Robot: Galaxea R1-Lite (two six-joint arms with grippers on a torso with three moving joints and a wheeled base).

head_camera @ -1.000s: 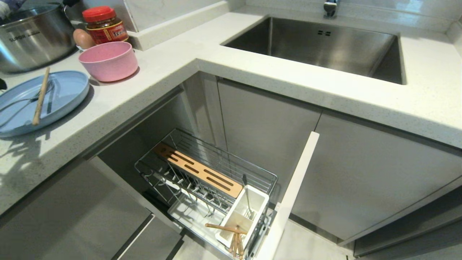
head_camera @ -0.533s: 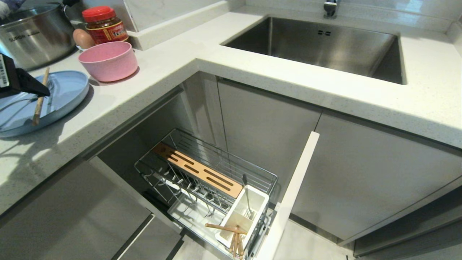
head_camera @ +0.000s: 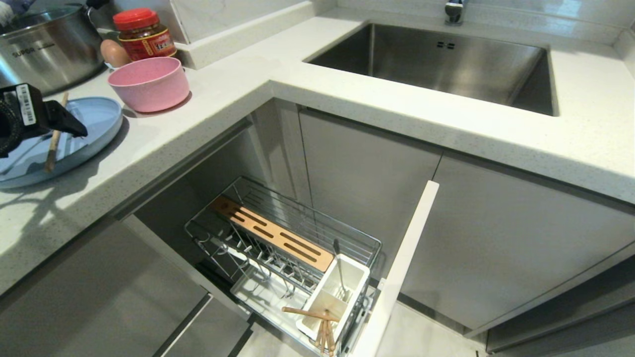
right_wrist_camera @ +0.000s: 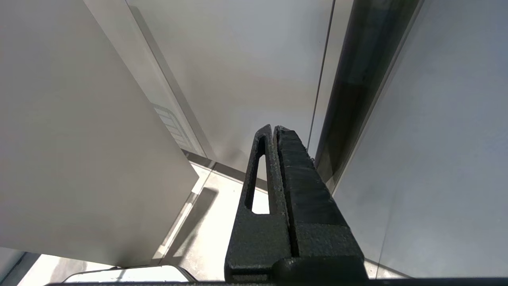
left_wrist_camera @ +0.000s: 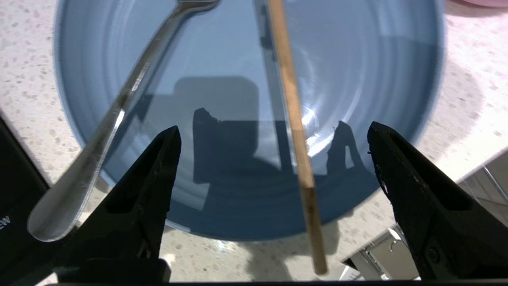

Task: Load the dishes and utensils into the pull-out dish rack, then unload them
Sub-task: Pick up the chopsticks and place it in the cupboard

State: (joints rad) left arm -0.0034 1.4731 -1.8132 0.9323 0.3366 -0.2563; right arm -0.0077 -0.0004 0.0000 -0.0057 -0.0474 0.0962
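On the counter at the left, the light-blue plate (head_camera: 96,124) (left_wrist_camera: 357,59) carries one wooden chopstick (head_camera: 51,146) (left_wrist_camera: 295,131) and a silver fork (left_wrist_camera: 131,87). My left gripper (head_camera: 62,125) (left_wrist_camera: 273,127) hangs just above the plate's middle. It is open, with the chopstick's thick end between its fingers and untouched. The pink bowl (head_camera: 149,83) stands beside the plate. Below, the pull-out dish rack (head_camera: 233,218) is drawn out. Its white cutlery cup (head_camera: 354,277) holds a metal utensil (head_camera: 340,270) and wooden chopsticks (head_camera: 322,327). My right gripper (right_wrist_camera: 274,128) is parked low by the cabinet fronts, shut.
A steel pot (head_camera: 47,49), an egg (head_camera: 114,53) and a red-lidded jar (head_camera: 144,34) crowd the counter behind the bowl. The sink (head_camera: 446,64) is at the back right. The rack's white front panel (head_camera: 402,263) juts out beside the cup.
My left gripper has come in from the left edge and moved right over the plate. Plate, bowl, rack and the right arm have not moved.
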